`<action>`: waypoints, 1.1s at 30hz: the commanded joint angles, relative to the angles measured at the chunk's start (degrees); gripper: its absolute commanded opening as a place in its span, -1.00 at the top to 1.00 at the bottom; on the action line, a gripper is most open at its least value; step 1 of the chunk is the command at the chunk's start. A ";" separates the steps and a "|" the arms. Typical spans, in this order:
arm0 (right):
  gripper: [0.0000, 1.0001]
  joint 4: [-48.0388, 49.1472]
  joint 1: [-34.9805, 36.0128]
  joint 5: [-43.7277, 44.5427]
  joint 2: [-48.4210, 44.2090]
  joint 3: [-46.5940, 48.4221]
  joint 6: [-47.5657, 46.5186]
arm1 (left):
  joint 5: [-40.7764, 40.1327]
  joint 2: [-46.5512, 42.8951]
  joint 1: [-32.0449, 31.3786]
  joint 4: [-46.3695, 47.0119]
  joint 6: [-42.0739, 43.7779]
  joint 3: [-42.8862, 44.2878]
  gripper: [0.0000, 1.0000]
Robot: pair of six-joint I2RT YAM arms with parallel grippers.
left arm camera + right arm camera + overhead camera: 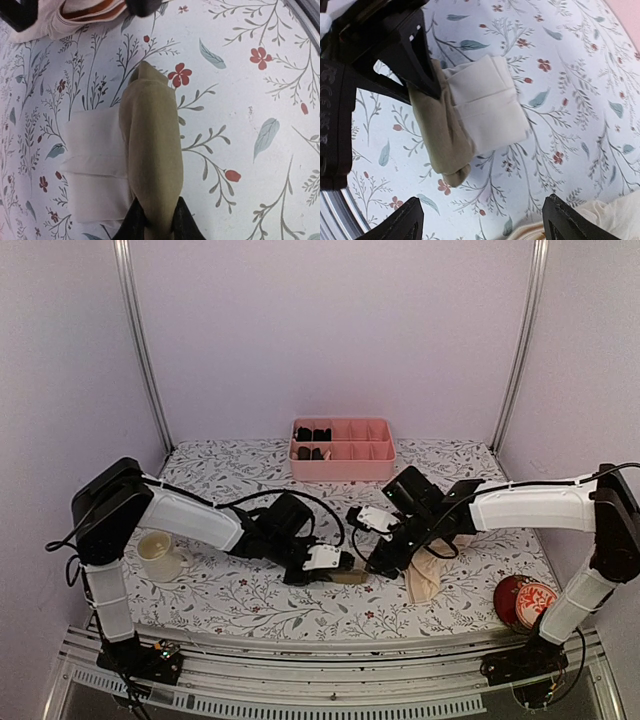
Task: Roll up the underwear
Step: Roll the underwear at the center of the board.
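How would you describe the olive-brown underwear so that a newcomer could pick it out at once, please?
On the floral table, look at the near middle, between the two arms. The olive-brown underwear lies there, pinched by the left gripper. Its olive roll with a cream-white flap sets it apart from the plain peach-beige garment nearby.

Robot lab test cell. Plain lilac walls [330, 330] on three sides, aluminium frame posts [140, 340] at the far corners. Metal rail [330, 665] along the near edge, left arm [190, 518] and right arm [530, 505] bolted to it. Surface [230, 470] under floral cloth. Props: pink tray [345, 475] far centre, cup [155, 552] left, red tin [525, 602] near right.
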 commanded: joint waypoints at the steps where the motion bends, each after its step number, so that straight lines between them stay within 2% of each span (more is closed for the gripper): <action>1: -0.69 8.84 -0.11 12.94 -7.40 -6.74 4.62 | 5.01 6.47 1.36 -15.72 -2.74 4.49 0.80; 6: -0.70 18.84 2.25 20.79 -18.02 -15.63 2.55 | 12.55 11.20 4.05 -25.76 -4.28 12.14 0.79; 12: -0.69 34.91 15.48 32.11 -28.88 -24.25 -8.17 | 18.43 18.34 6.21 -36.05 -6.09 21.37 0.79; 15: -0.69 42.35 21.98 31.93 -30.35 -28.10 -14.86 | 21.25 20.91 6.97 -39.34 -7.06 24.56 0.82; 18: -0.69 45.14 24.35 30.78 -27.81 -29.00 -20.21 | 23.15 22.51 7.50 -41.72 -7.78 26.92 0.82; 24: -0.59 43.43 24.49 30.92 -14.10 -24.70 -24.83 | 23.67 25.04 8.03 -43.25 -9.05 29.16 0.81; 33: -0.35 43.15 20.11 33.91 1.87 -19.54 -26.83 | 24.52 26.42 8.17 -44.33 -9.17 30.40 0.81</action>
